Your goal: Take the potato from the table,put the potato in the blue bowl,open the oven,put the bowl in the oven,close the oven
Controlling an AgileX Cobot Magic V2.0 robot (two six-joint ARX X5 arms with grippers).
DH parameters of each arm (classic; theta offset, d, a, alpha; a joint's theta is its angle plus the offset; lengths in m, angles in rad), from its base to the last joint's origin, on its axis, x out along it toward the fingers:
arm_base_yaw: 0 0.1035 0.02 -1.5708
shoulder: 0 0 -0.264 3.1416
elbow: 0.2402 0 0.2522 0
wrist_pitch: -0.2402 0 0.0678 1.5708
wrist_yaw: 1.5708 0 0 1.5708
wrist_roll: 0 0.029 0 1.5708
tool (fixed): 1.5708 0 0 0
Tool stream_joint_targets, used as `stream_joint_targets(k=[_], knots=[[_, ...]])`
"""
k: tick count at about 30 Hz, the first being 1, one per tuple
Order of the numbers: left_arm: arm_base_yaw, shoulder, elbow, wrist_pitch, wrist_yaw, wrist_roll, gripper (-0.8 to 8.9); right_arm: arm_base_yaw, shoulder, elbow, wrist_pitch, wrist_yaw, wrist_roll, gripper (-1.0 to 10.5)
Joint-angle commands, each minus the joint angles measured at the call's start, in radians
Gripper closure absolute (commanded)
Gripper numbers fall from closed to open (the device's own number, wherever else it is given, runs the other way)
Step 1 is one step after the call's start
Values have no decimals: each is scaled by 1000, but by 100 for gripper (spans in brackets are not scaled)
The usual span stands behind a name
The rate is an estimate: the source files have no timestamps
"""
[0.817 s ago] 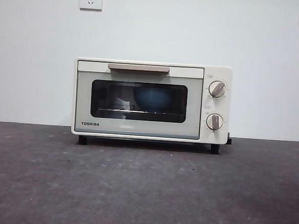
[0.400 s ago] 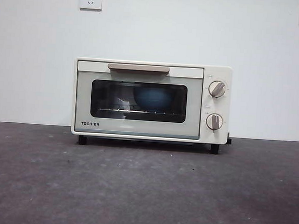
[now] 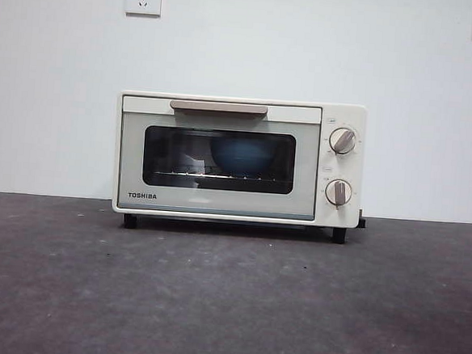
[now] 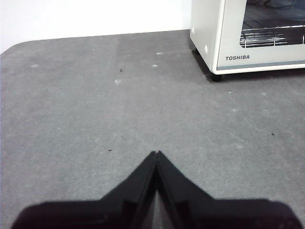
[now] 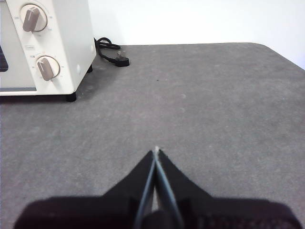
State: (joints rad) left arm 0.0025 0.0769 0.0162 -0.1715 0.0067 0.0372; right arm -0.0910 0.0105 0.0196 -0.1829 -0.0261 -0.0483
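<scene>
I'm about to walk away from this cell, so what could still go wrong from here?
Little, probably. The oven door looks shut with the blue bowl on the rack inside; the potato cannot be seen through the dark glass, so its placement is unconfirmed. The power plug lies loose on the table behind the oven and could snag an arm.

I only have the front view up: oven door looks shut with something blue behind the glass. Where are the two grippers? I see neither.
Observer: The left gripper hangs over bare table, well clear of the oven, jaws shut and empty.
Operator: And the right one?
Observer: The right gripper is likewise shut and empty, over the table on the side of the oven where the knobs are.
Operator: Anything behind the oven I can't see?
Observer: A black power cord with its plug lies loose on the table beside the oven's rear corner, not connected to anything in view.
</scene>
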Motion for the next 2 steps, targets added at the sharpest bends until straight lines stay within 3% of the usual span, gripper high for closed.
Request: stream_joint_targets(k=[1, 2], knots=[[-3, 1, -8, 5, 0, 11, 817, 0, 0, -6, -2, 0, 11, 946], [-3, 1, -8, 5, 0, 11, 817, 0, 0, -6, -2, 0, 11, 946]])
